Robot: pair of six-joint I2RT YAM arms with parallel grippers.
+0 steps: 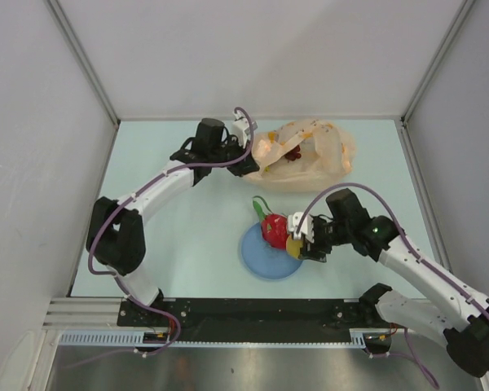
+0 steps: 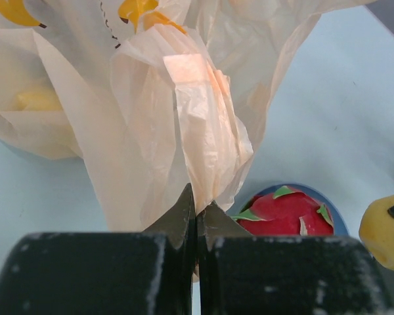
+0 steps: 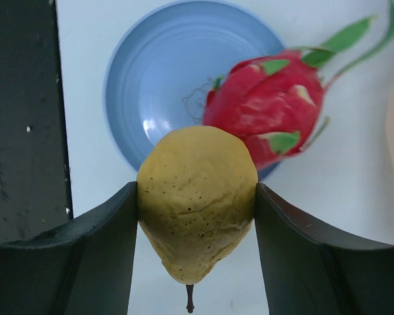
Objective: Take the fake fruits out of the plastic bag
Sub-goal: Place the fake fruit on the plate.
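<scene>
At the blue plate's edge (image 3: 110,105), the right tool (image 3: 196,216) clamps the yellow pear (image 3: 197,184); the left tool (image 2: 197,220) pinches the plastic bag (image 2: 151,111).

Yellowish shape (image 2: 34,100) (unidentifiable) inside plastic bag (image 2: 184,98)

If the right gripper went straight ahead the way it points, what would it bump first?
Probably the dragon fruit, just beyond the pear the right gripper holds. Depth is unclear, so the plate beneath might come first.
</scene>
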